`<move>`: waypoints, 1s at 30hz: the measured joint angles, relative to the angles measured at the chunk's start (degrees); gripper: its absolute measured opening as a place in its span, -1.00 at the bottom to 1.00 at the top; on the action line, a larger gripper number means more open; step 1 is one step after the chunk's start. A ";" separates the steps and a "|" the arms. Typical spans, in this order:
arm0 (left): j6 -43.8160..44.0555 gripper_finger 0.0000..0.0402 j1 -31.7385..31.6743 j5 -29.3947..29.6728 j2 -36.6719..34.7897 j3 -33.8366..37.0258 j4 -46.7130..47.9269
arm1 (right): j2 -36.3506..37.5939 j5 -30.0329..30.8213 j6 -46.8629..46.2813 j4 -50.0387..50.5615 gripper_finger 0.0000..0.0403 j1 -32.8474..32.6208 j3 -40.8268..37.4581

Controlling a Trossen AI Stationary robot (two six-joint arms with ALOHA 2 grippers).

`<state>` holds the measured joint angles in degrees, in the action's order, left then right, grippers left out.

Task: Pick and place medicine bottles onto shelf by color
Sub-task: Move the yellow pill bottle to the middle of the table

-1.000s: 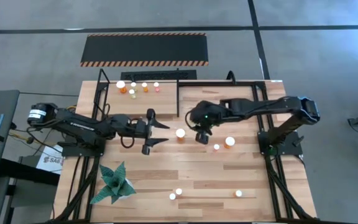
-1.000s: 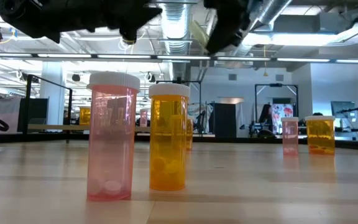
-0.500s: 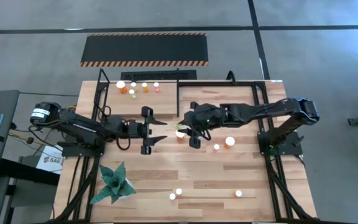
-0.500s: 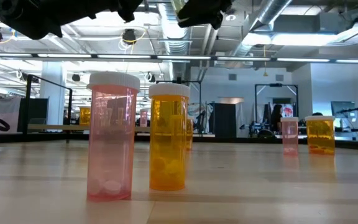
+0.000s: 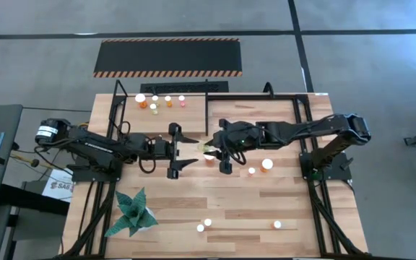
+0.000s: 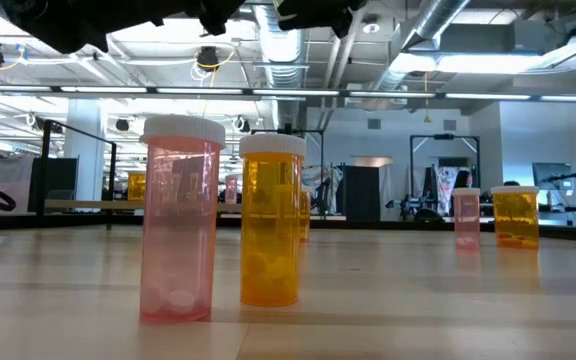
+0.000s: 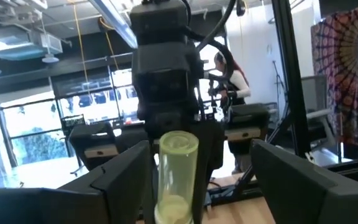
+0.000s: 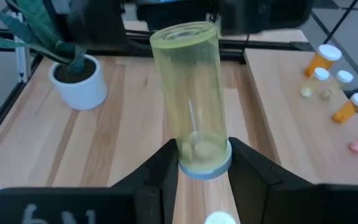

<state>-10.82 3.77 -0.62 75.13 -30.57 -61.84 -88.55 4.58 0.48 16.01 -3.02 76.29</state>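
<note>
moved: left end effector (image 5: 181,149) spread wide since prior frame | right end effector (image 5: 223,153) at its 3 o'clock, clamped on yellowish bottle (image 8: 191,96) by cap end | why: looks like handoff btwn arms

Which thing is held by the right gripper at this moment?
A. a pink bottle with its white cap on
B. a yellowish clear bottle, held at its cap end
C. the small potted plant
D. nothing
B. In the right wrist view the right gripper has its fingers shut on the cap end of a yellowish clear bottle.
</note>
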 joint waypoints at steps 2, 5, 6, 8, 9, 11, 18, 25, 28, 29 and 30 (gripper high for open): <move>-0.06 0.37 0.02 0.45 0.00 -0.49 -0.08 | 0.00 -0.02 0.17 -0.62 -0.32 0.01 0.00; 0.42 0.39 0.02 2.92 -0.02 -0.87 -0.16 | 0.00 -0.02 0.49 -1.40 -0.32 0.03 0.00; 1.04 0.39 0.00 3.29 -0.02 -0.92 -0.14 | 0.00 -0.02 1.04 -2.05 -0.32 0.05 0.00; 1.94 0.38 -0.02 3.50 -0.02 -0.95 -0.19 | 0.00 -0.02 1.50 -2.63 -0.33 -0.01 0.00; 2.09 0.38 -0.02 3.48 -0.02 -0.95 -0.17 | 0.00 -0.04 1.50 -2.83 -0.33 0.03 0.00; 2.07 0.38 0.00 3.48 -0.02 -0.95 -0.30 | 0.00 -0.09 1.56 -3.30 -0.33 0.08 0.00; 2.44 0.38 0.00 3.45 -0.02 -1.00 -1.41 | 0.00 -0.13 1.66 -4.88 -0.32 0.03 0.00; 3.58 0.38 0.00 3.43 -0.02 -1.00 -1.84 | 0.00 -0.20 2.60 -6.98 -0.33 0.03 0.00; 3.58 0.38 0.00 3.43 0.99 -1.02 -3.08 | 0.00 -0.32 2.59 -7.73 -0.32 0.01 0.00; 3.58 0.38 0.00 3.43 1.41 -1.01 -3.46 | 0.00 -0.33 2.59 -7.94 -0.32 0.01 0.00; 3.58 0.38 0.00 3.43 2.19 -1.24 -4.45 | 0.00 -0.33 2.59 -8.25 -0.32 0.01 0.00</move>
<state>-7.25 3.77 2.81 77.32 -31.82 -66.29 -88.55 4.25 3.07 7.77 -3.01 76.29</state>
